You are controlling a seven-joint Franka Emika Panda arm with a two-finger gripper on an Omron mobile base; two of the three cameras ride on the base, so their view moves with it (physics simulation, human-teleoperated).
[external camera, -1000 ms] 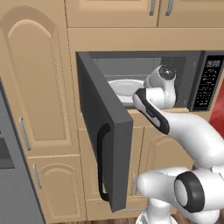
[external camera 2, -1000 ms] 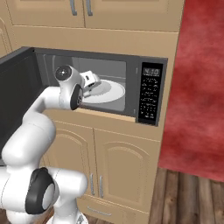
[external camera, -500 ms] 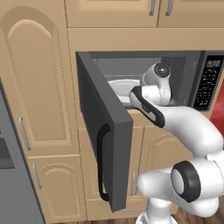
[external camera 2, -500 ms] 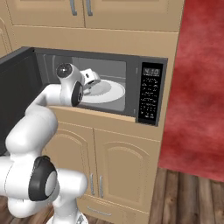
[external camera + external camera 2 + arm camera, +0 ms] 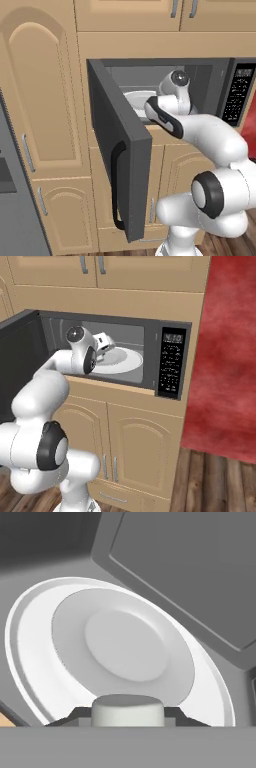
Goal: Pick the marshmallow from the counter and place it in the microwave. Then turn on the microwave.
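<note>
in the left base view the microwave point(image 5: 220, 90) stands with its door point(image 5: 117, 150) swung wide to the left, the black handle point(image 5: 116, 190) facing out. the white arm point(image 5: 200, 135) reaches into the cavity, over the white plate point(image 5: 135, 97); the button panel point(image 5: 237, 95) sits at the right.

in the right base view the gripper point(image 5: 102, 343) is inside the cavity, above the near left part of the plate point(image 5: 125, 358). the panel point(image 5: 172, 363) is to its right, and a red wall point(image 5: 225, 351) beyond that.

in the hand view the marshmallow point(image 5: 128, 711) sits between the two dark fingertips point(image 5: 75, 716), at the bottom edge, with the jaws partly closed around it. it hangs over the near rim of the plate point(image 5: 30, 647); whether it touches the plate i cannot tell. the grey cavity wall point(image 5: 190, 567) rises behind.
</note>
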